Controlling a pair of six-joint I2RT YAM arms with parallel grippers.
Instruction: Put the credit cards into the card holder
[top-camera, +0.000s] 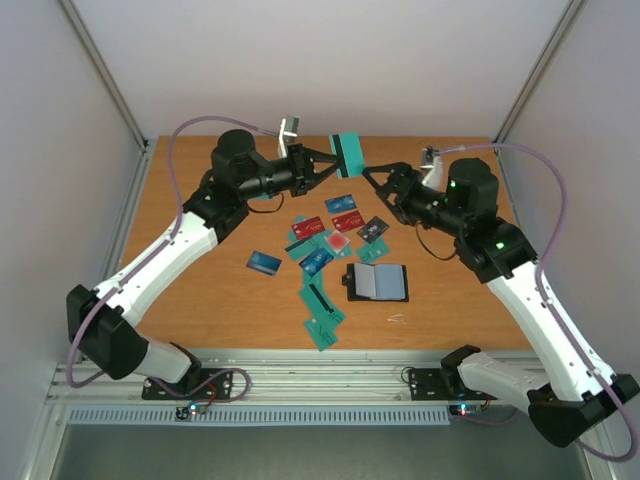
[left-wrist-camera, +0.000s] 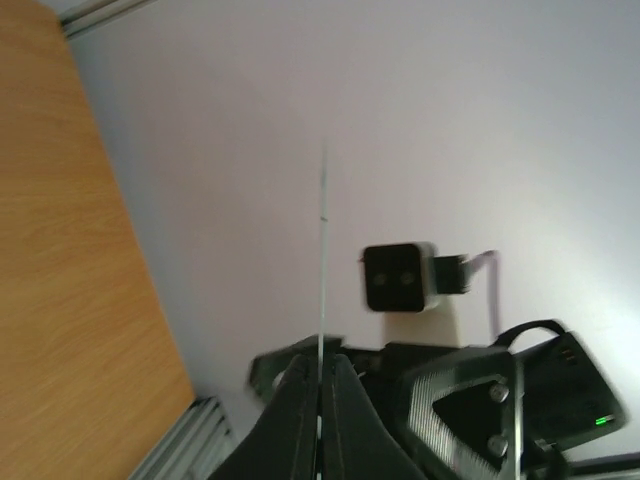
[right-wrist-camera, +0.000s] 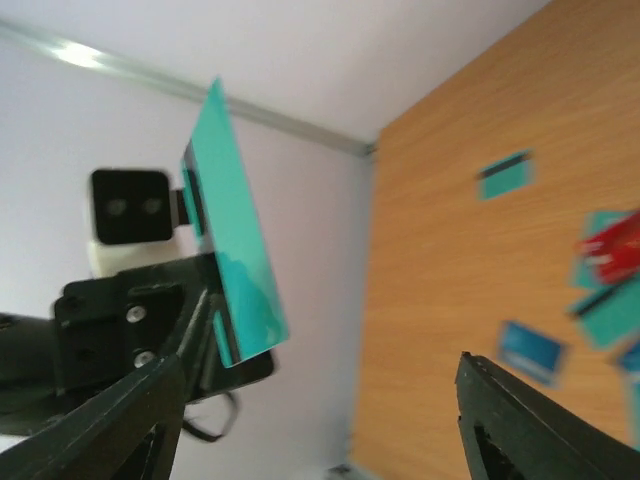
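**A:** Holding one teal card (top-camera: 349, 152) on edge, up in the air between the two arms, the left gripper (top-camera: 333, 161) has its fingers pinched together on one end of it. Do you read it so?

**B:** Yes. From the left wrist the card is only a thin line rising out of the closed fingers. The right gripper (top-camera: 368, 175) sits just beside the card with its jaws well apart, and I see it touching nothing.

**A:** What could go wrong from here?

**B:** The pinch is on one end only, so I judge the card could pivot or slide out as the arm swings down. The two grippers are also close together. A careless move by either could knock the card with the open fingers.

**A:** And the card holder (top-camera: 377, 283)?

**B:** It lies open and flat on the table (top-camera: 240, 310), on the right arm's side and well apart from the raised card. Both halves show grey-teal panels. From above I cannot tell whether any card is already tucked in.

**A:** The other credit cards (top-camera: 316, 262)?

**B:** They lie loose on the wood to the left of the holder. Most are teal, with a few red and blue ones. Nothing pins the holder down, so pushing a card into a pocket might simply shove it along.
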